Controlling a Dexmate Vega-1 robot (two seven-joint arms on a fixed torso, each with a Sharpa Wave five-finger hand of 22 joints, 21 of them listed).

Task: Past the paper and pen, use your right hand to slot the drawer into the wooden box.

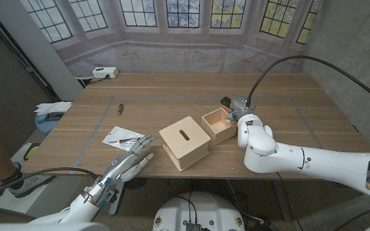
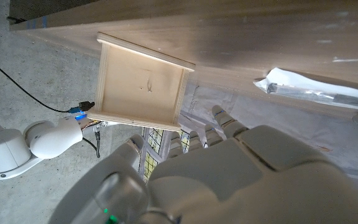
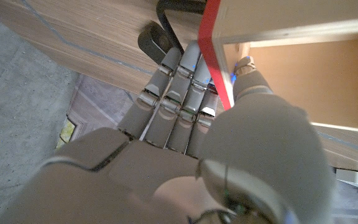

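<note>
Wooden table [image 1: 191,90]; right hand [image 1: 237,117] grips drawer [image 1: 218,125] wall.

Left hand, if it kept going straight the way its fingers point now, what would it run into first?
Probably the wooden box with the slot: in the head view the left hand points up the table and to the right, fingertips close to the box's left side. The paper with the pen sits off to its left, likely outside that line.

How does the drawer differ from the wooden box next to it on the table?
The drawer is open on top and shows its hollow inside; the wooden box has a closed top with a narrow slot. The drawer looks smaller than the box. The right hand grips the drawer's wall, while no hand touches the box. Both are pale wood and stand on the table.
</note>
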